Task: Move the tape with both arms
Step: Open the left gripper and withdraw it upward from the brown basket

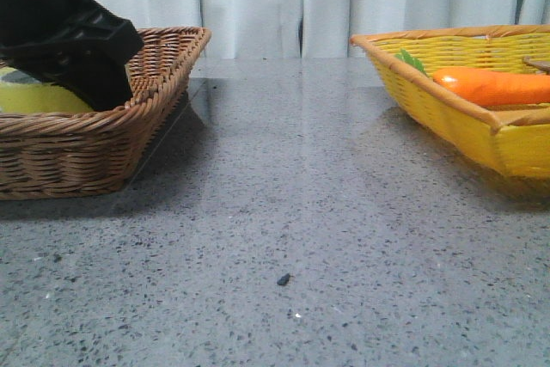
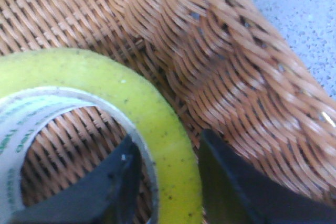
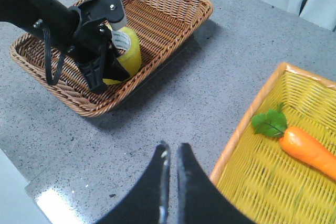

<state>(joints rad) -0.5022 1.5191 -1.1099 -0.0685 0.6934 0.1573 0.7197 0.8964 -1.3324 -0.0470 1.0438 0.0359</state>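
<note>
Left arm (image 1: 64,36) over tape (image 1: 39,96) in brown basket (image 1: 103,152); carrot (image 1: 494,86) in yellow basket (image 1: 464,122).
</note>
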